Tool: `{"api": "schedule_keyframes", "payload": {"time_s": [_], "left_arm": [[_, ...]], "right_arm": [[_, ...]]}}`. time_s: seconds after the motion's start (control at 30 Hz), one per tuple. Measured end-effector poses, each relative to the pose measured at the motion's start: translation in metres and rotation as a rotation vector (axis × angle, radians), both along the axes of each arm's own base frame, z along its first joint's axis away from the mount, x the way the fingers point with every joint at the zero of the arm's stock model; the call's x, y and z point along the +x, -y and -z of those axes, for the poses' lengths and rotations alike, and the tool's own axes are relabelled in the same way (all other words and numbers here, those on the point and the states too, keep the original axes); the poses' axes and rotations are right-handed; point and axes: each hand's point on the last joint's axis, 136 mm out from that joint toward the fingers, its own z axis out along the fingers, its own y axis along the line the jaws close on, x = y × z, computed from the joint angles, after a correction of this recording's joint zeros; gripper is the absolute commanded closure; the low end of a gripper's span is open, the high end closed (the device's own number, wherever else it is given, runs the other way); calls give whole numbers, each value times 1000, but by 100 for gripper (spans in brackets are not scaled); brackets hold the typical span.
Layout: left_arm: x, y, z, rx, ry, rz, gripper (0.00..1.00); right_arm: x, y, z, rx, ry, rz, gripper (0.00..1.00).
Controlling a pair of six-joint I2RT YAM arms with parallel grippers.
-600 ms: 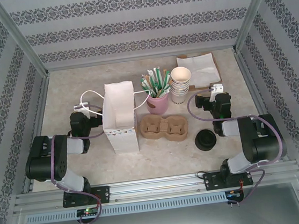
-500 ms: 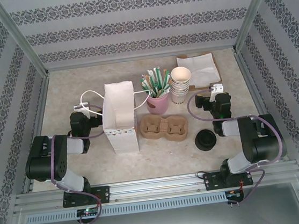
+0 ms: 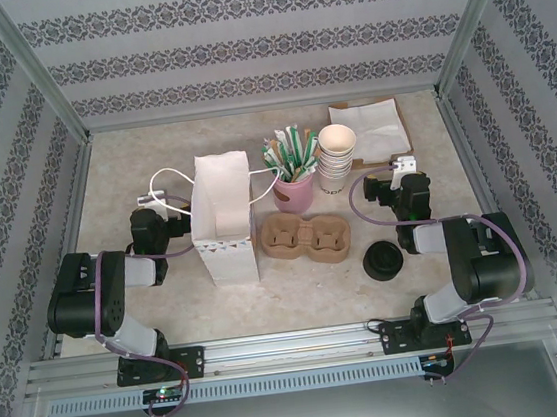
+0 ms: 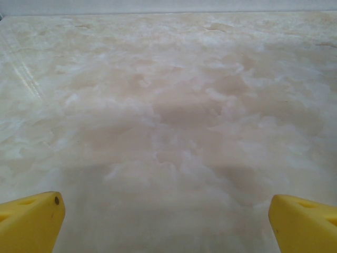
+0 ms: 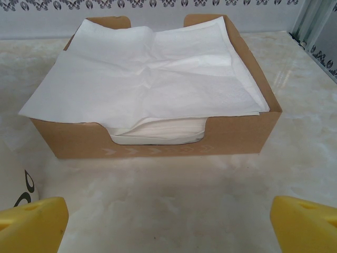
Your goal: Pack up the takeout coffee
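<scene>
The takeout coffee is out of view. A brown pulp cup carrier (image 3: 303, 240) lies mid-table, its holes empty. A stack of lidless cream cups (image 3: 337, 158) stands behind it, and loose black lids (image 3: 382, 261) sit to its right. My left gripper (image 3: 149, 197) rests low at the left beside a white paper bag (image 3: 224, 218). In the left wrist view this gripper (image 4: 168, 216) is open over bare marble. My right gripper (image 3: 405, 166) sits right of the cups. In the right wrist view it (image 5: 168, 219) is open and empty, facing a napkin box (image 5: 158, 141).
A pink cup of stir sticks and straws (image 3: 294, 187) stands between the bag and the cup stack. The cardboard napkin box (image 3: 371, 127) is at the back right. Metal frame rails (image 3: 69, 222) and patterned walls enclose the table on three sides.
</scene>
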Motion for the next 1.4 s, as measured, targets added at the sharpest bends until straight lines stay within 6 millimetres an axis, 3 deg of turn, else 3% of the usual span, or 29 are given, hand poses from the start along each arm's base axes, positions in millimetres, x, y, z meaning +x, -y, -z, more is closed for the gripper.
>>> {"api": "schedule_keyframes", "payload": {"time_s": [0.43, 0.57, 0.67, 0.73, 0.9, 1.0, 1.1, 1.17, 1.27, 1.4], "left_arm": [[1, 0, -3, 0, 13, 0, 0], [-7, -2, -10, 5, 41, -11, 0], [-14, -8, -35, 15, 97, -44, 0], [-17, -15, -62, 0, 156, -96, 0], [-24, -37, -130, -205, 266, -285, 0], [-19, -32, -163, -289, 260, -256, 0], [-15, -22, -176, -347, 197, -222, 0], [-20, -20, -171, -376, 136, -232, 0], [-34, -22, -159, -417, 54, -255, 0], [-53, -40, -161, -513, -12, -318, 0]], "right_arm": [[-2, 1, -1, 0, -8, 3, 2], [-7, 6, -26, 1, -2, 36, 2], [-13, 15, -60, 38, 35, 102, 2], [-22, 24, -76, 109, 33, 166, 2], [-52, 57, -97, 353, -7, 330, 2], [-66, 65, -109, 520, -42, 390, 8], [-70, 55, -127, 630, -103, 371, 20], [-68, 44, -147, 679, -133, 332, 29], [-62, 26, -177, 718, -176, 268, 32], [-55, -19, -206, 698, -255, 139, 41]]}}
